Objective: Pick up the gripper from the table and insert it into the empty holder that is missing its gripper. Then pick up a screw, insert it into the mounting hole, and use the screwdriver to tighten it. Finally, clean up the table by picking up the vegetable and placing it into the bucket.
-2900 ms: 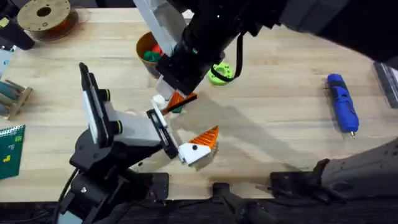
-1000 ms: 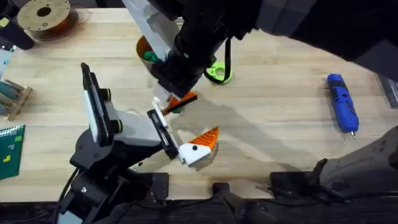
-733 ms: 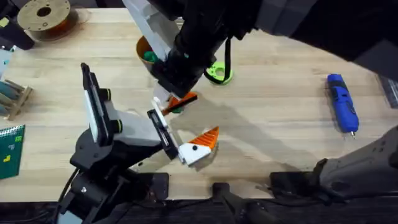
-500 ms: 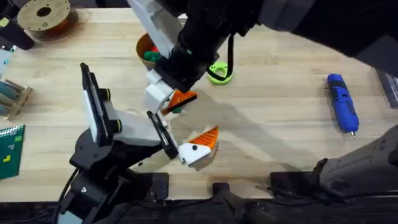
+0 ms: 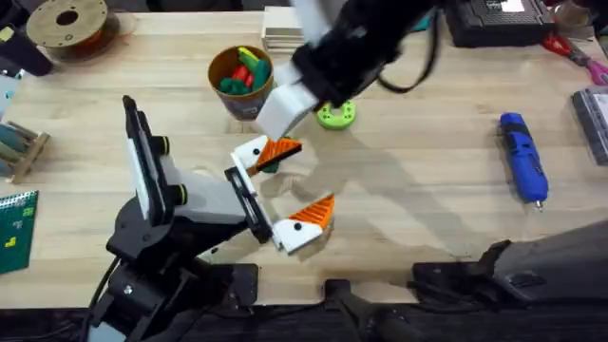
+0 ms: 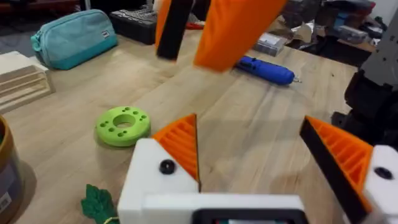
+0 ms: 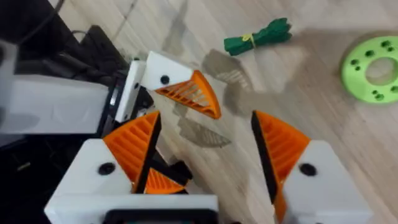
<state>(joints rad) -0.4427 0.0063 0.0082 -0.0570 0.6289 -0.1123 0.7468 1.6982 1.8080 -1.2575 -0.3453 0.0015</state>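
- The left gripper [image 5: 290, 190] is seen low over the table [image 5: 427, 209] in the overhead view, its white fingers with orange ribbed pads [image 6: 180, 146] spread apart and nothing held between them.
- The right gripper [image 7: 205, 155] is raised above the table, reaching in from the far side; its fingers are likewise spread wide and empty.
- A green leafy vegetable [image 7: 258, 36] is lying flat on the wood just beside the left gripper's far fingertip, a corner of it visible in the left wrist view [image 6: 99, 202].
- The green ring-shaped part [image 5: 335, 115] with small holes is resting on the table near the right arm.
- A bucket [image 5: 239, 81] holding red, green and yellow pieces is standing upright beside that ring.
- The blue screwdriver [image 5: 523, 158] is lying well apart, toward the right side.
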